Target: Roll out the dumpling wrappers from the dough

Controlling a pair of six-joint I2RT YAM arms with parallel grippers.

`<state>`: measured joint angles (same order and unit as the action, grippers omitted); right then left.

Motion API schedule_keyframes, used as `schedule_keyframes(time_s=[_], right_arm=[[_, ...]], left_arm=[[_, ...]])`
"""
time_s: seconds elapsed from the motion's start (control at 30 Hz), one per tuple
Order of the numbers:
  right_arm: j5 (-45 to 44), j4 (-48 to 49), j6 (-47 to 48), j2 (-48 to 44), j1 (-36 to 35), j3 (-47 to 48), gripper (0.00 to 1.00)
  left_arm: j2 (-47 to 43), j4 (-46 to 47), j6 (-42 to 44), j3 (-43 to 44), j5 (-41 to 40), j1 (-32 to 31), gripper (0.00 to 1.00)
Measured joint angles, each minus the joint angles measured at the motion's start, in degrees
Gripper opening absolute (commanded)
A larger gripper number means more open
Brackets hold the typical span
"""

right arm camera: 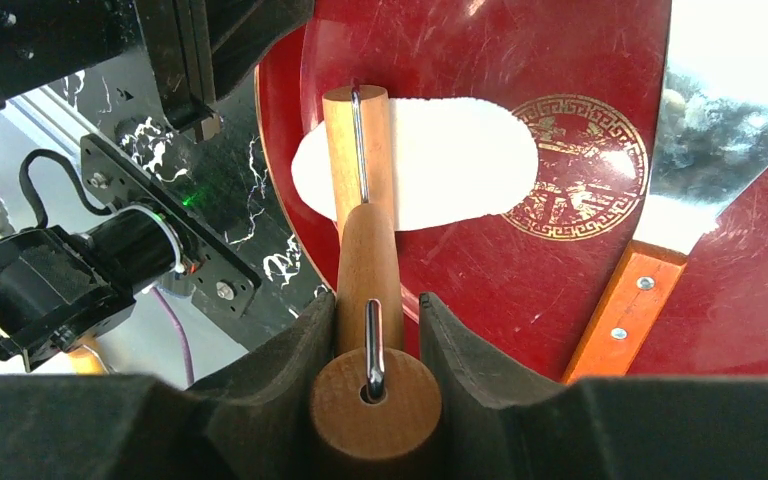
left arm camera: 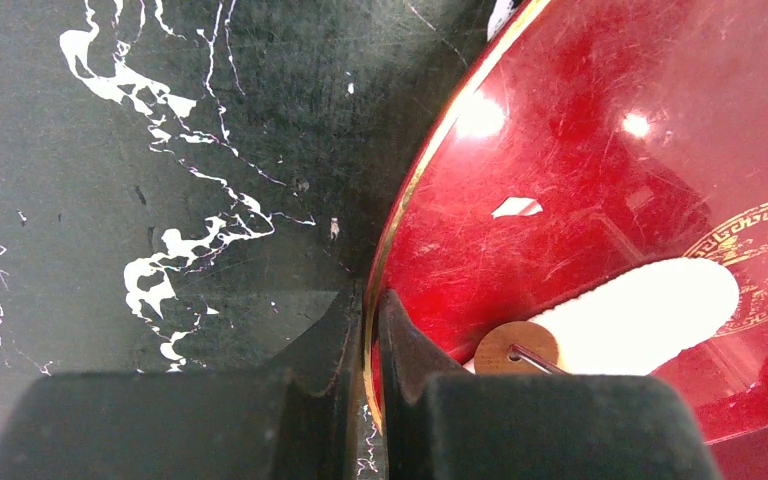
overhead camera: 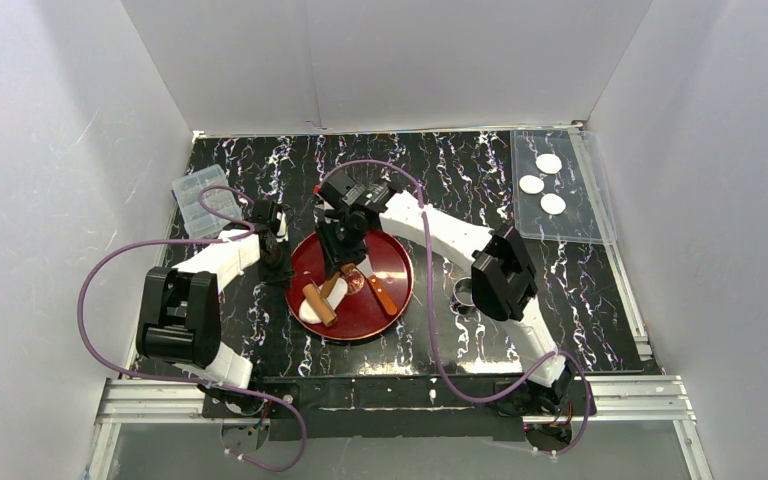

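Note:
The dough is a flattened white oblong on the red plate. A wooden roller lies across its left end. My right gripper is shut on the roller's handle. In the top view the roller rests on the dough at the plate's front left. My left gripper is shut on the plate's gold rim, with the dough and roller end just to its right. Three round dumpling wrappers lie on a clear tray at the back right.
A scraper with an orange handle lies on the plate's right half, its blade beside the dough. A clear lidded box sits at the back left. A small ring lies by the right arm's elbow. White walls enclose the black marble table.

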<state>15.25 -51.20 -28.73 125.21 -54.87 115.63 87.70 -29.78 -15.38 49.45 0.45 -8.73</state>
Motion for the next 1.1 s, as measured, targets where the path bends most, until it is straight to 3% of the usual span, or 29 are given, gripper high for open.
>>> schedule_keyframes(time_s=[0.13,0.3,0.47,0.83,1.1], right_arm=[[1.0,1.0,-0.2,-0.3,1.0,-1.7,0.01],[3.9,4.9,-1.0,-4.9,6.6,-11.3,0.01],[1.4,3.3,0.1,-7.4,9.5,-13.1,0.01],[-4.2,-2.1,1.9,1.9,-1.5,4.4,0.01],[-5.0,2.4,1.8,-4.7,3.3,-7.3,0.01]], left_arm=[[0.0,-0.2,0.0,0.0,-0.2,0.0,0.0],[0.0,-0.1,0.0,0.0,-0.2,0.0,0.0],[0.0,-0.1,0.0,0.0,-0.2,0.0,0.0],[0.0,-0.1,0.0,0.0,-0.2,0.0,0.0],[-0.1,-0.1,0.0,0.0,-0.2,0.0,0.0]])
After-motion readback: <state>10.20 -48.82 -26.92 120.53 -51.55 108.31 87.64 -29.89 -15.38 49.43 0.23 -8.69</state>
